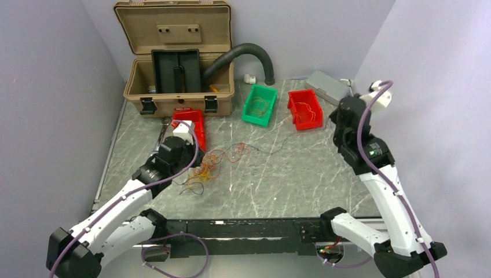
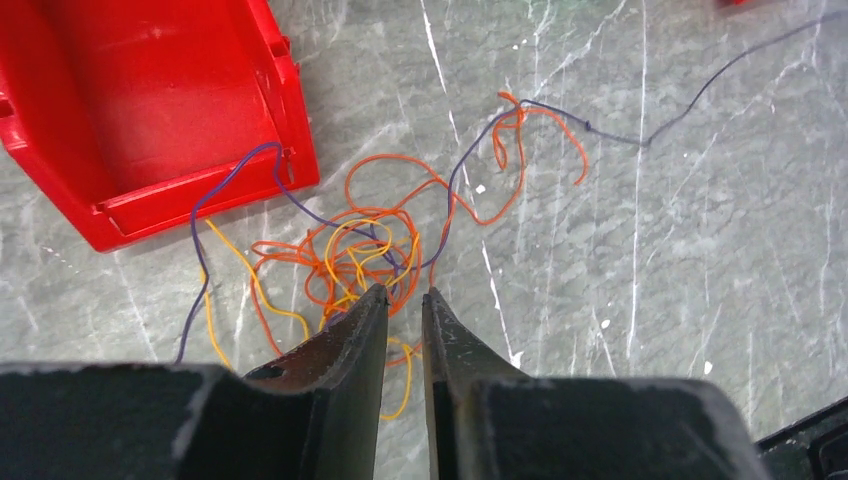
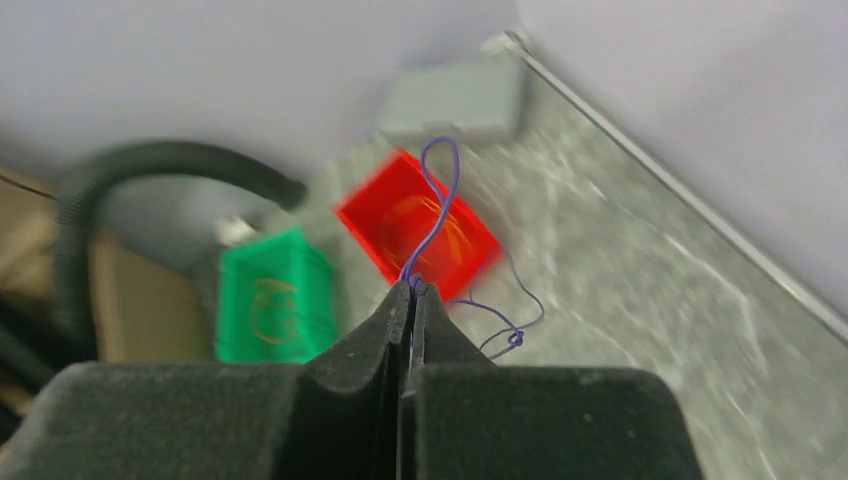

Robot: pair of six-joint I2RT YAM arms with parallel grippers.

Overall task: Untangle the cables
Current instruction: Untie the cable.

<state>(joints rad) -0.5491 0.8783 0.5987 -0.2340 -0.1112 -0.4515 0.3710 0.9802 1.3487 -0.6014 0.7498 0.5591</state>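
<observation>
— Well, where do the cables (image 2: 360, 250) lie?
— On the table (image 1: 301, 174), in front of the tan case (image 1: 173, 58): a loose tangle of orange and yellow wires with a purple one running through it.
— And the left fingers (image 2: 375, 310)?
— Also in front of the case, tips just over the tangle. They stand released, a narrow gap showing between them.
— The right fingers (image 3: 410, 292)?
— Well to the right of the case, clenched on a purple wire (image 3: 515, 338) that loops up above the tips and trails down toward the table.
</observation>
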